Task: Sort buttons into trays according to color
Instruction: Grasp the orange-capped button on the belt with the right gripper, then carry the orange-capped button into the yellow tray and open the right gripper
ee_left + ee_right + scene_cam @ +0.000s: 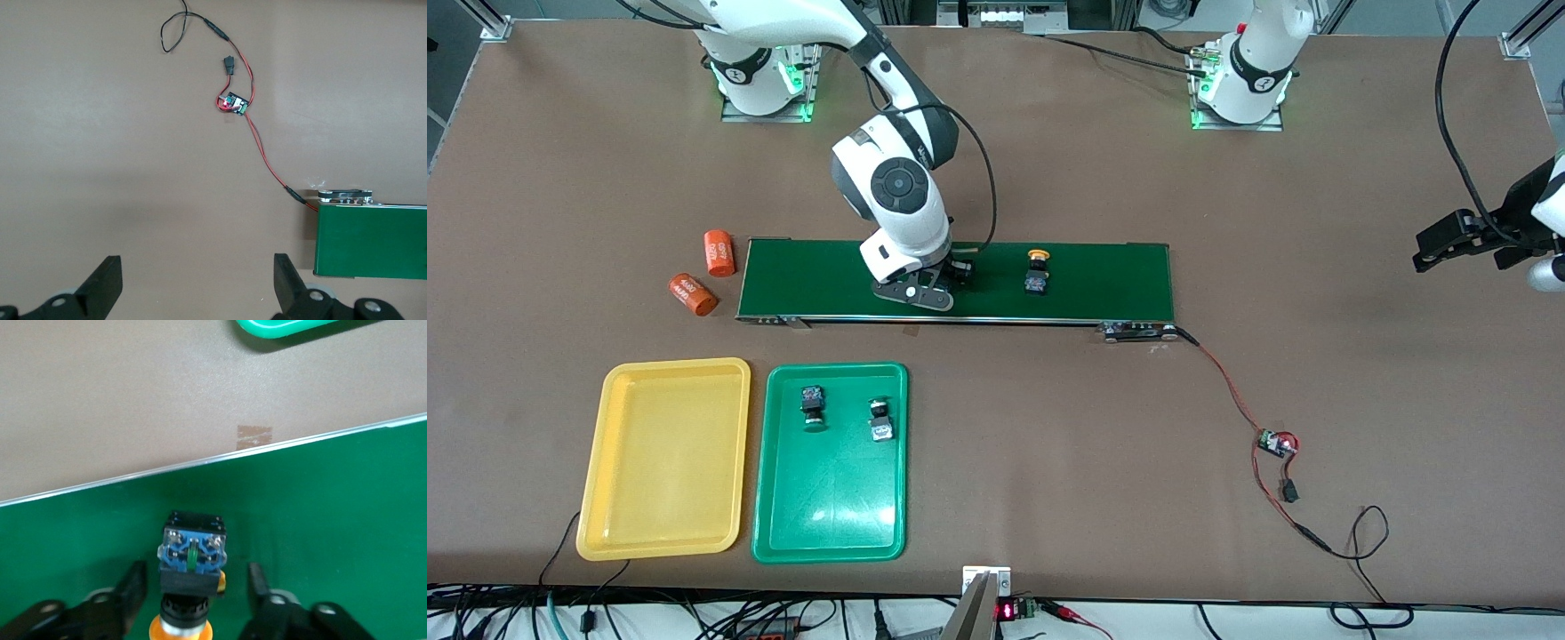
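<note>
My right gripper [959, 277] is down on the dark-green conveyor belt [1112, 280], open, with its fingers [135, 585] on either side of a yellow-capped button [192, 555] and a gap on each side. A second yellow-capped button [1037, 272] lies on the belt toward the left arm's end. Two green-capped buttons [813, 406] [881, 420] lie in the green tray [831, 507]. The yellow tray [667, 462] beside it holds nothing. My left gripper [1430, 255] [197, 267] waits open over bare table at the left arm's end.
Two orange cylinders [719, 252] [693, 294] lie on the table off the belt's end toward the right arm. A small circuit board [1276, 443] with red and black wires runs from the belt's other end toward the front camera.
</note>
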You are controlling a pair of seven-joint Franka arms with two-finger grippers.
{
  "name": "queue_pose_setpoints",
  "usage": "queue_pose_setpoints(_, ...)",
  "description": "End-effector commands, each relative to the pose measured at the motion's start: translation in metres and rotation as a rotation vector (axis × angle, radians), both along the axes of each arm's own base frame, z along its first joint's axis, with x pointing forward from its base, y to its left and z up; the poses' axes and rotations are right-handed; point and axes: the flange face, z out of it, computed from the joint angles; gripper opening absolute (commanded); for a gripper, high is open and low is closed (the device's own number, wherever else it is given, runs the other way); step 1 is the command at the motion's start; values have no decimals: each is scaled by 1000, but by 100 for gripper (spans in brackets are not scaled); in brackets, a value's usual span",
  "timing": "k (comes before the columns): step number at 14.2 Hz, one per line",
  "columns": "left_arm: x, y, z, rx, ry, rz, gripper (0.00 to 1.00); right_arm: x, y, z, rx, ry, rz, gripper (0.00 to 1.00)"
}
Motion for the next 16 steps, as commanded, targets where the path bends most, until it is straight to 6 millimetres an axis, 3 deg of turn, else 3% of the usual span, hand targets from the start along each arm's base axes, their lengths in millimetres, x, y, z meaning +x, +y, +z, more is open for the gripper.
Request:
queue_pose_setpoints(1, 1, -11, 0, -12, 13, -9, 100, 5, -5, -8, 3, 4, 36, 26)
queue_pose_setpoints(4, 1, -21, 5, -25, -4, -26, 100, 12, -13, -7, -2, 3, 32, 8)
queue_pose_setpoints(7, 2, -26, 5, -27, -4, -33, 100, 44, -54, 17, -10, 15, 128, 7)
queue_pose_setpoints(11, 2, -21, 4, -26, -1, -35, 100, 113, -179, 47, 2, 5, 209, 7)
queue_pose_setpoints(16, 0, -20, 6, -19, 4, -39, 100, 156, -316, 63, 18, -3, 290, 7)
